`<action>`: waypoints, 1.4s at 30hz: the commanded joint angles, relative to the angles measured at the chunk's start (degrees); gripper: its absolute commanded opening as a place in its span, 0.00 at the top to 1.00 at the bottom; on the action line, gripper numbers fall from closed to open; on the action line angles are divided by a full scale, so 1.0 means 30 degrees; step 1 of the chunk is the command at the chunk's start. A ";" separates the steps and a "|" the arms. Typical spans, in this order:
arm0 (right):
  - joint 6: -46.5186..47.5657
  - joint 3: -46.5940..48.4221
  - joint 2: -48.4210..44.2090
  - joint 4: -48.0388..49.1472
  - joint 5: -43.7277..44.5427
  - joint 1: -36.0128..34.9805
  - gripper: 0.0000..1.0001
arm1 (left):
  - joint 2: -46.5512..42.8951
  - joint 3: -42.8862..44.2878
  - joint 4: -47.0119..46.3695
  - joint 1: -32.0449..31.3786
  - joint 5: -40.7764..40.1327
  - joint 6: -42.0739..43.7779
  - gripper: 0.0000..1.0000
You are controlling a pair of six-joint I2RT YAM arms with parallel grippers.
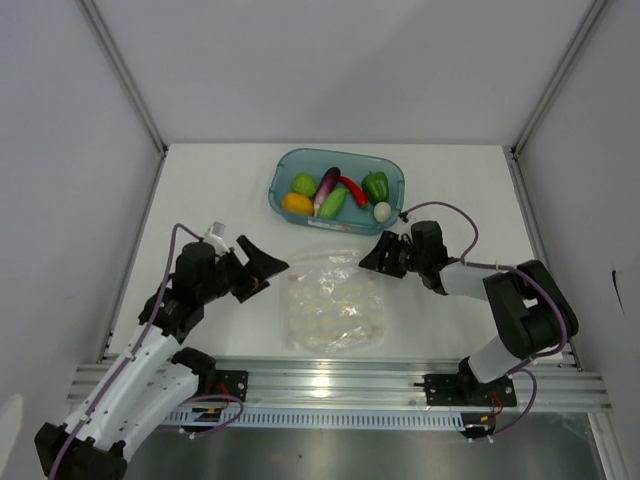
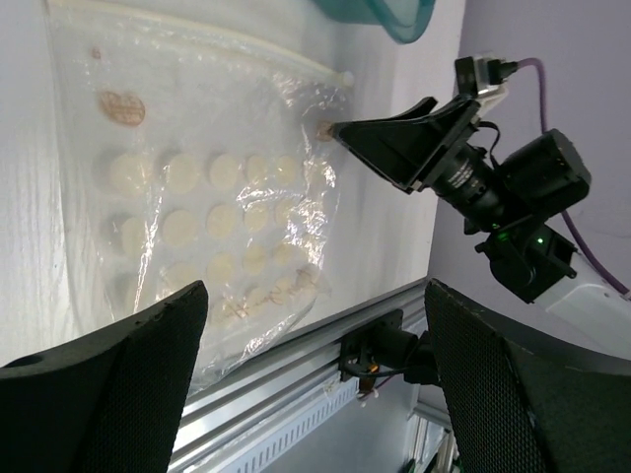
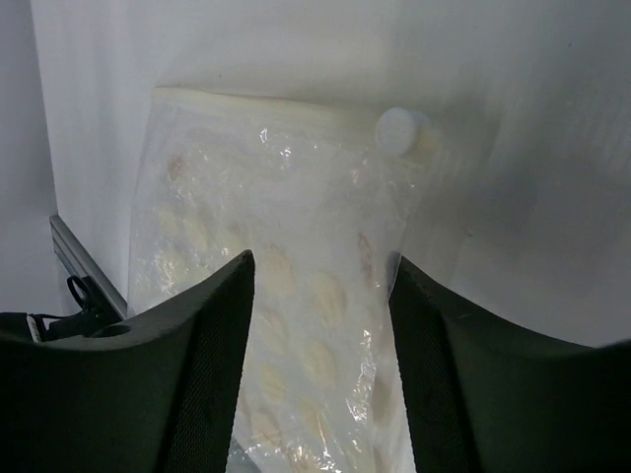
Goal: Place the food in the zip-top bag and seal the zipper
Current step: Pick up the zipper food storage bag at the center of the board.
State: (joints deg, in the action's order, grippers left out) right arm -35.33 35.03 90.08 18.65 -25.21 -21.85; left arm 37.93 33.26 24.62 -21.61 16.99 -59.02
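- Top external view. The zip-top bag [image 1: 332, 300] is shown lying flat on the surface [image 1: 450, 190], between the left hand [image 1: 262, 266] and the right hand [image 1: 374, 254]. Both hands are seen spread apart, with nothing held. The food [image 1: 335, 192] is gathered in the teal tray [image 1: 396, 172], just beyond the bag.
- Left wrist view. The left hand is seen wide apart, high over the side of the bag. The zipper [image 2: 197, 37] is traced as a pale strip along the edge nearest the tray. The film is crinkled and glossy. It is judged very light, limp and slippery, and likely to slide or bunch if pushed.
- Right wrist view. The right hand is likewise spread, over the bag's opposite side. A small white round piece [image 3: 399, 128] is seen at the strip's end (slider or tab: it cannot be told).
- Handling. The stiffer strip is judged the best place to be gripped, with one lip pinched near a corner so that the mouth may be lifted open. The toy foods are judged light, hard and smooth, best pinched across the narrow middle.
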 commanded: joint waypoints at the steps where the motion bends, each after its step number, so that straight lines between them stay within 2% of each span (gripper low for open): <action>1: 0.0468 -0.0336 0.0032 0.2306 -0.0737 -0.0159 0.43 | 0.0799 0.1073 0.0903 0.0141 0.0633 -0.0217 0.07; 7: 0.1024 -0.0484 0.0001 0.2425 -0.1410 -0.0306 0.53 | 0.1447 0.1158 0.0757 0.0141 0.1249 -0.0657 0.07; 8: 0.1025 -0.0542 0.0002 0.2511 -0.1468 -0.0335 0.59 | 0.1593 0.1161 0.0787 0.0141 0.1249 -0.0686 0.07; 11: 0.1025 -0.0747 0.0089 0.3038 -0.1849 -0.0335 0.67 | 0.1915 0.1482 0.1079 0.0141 0.1279 -0.0774 0.07; 13: 0.1113 -0.0719 0.0410 0.3272 -0.2054 -0.0364 0.78 | 0.2442 0.1746 0.1401 0.0141 0.1395 -0.0745 0.07; 14: 0.1200 -0.0689 0.0499 0.3332 -0.2200 -0.0393 0.92 | 0.2589 0.2153 0.1605 0.0141 0.1367 -0.0716 0.07; 15: 0.1230 -0.0689 0.0587 0.3361 -0.2201 -0.0423 1.00 | 0.2822 0.2273 0.2071 0.0141 0.1396 -0.0687 0.07; 18: 0.1464 -0.0980 -0.0052 0.3770 -0.2202 -0.0744 1.00 | 0.3759 0.2801 0.2251 0.0141 0.2214 -0.0744 0.07; 20: 0.2424 -0.1215 -0.1077 0.3773 -0.1184 -0.1591 1.00 | 0.4638 0.3006 0.2164 0.0141 0.3235 -0.1472 0.06; 22: 0.3714 -0.1275 -0.3322 0.2610 0.0484 -0.2702 1.00 | 0.5311 0.3036 0.1930 0.0141 0.3678 -0.2700 0.12; 23: 0.4446 -0.1217 -0.4121 0.1991 0.1654 -0.4129 1.00 | 0.5460 0.2978 0.1494 0.0141 0.4174 -0.2998 0.22; 24: 0.5758 -0.1129 -0.4912 0.1492 0.3928 -0.4869 1.00 | 0.5577 0.3006 0.1316 0.0170 0.4382 -0.3320 0.26; 26: 0.6530 -0.1186 -0.6994 0.0698 0.5467 -0.6216 1.00 | 0.5870 0.3006 0.1082 0.0171 0.4792 -0.4228 0.29; 28: 0.6941 -0.1304 -0.8137 0.0230 0.6640 -0.6516 1.00 | 0.6017 0.3036 0.0671 0.0171 0.5379 -0.4814 0.26; 32: 0.8024 -0.2091 -1.1093 -0.0125 0.7084 -0.6750 1.00 | 0.6077 0.3475 0.0757 0.0141 0.5585 -0.5812 0.23; 42: 1.1014 -0.2564 -1.3445 -0.0798 0.7905 -0.8419 1.00 | 0.7189 0.4939 0.0786 0.0025 0.6435 -0.7336 0.19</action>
State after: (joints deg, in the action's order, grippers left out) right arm -7.22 27.07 51.64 16.34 -4.14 -45.21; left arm 58.72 44.34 27.55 -21.56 33.87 -78.28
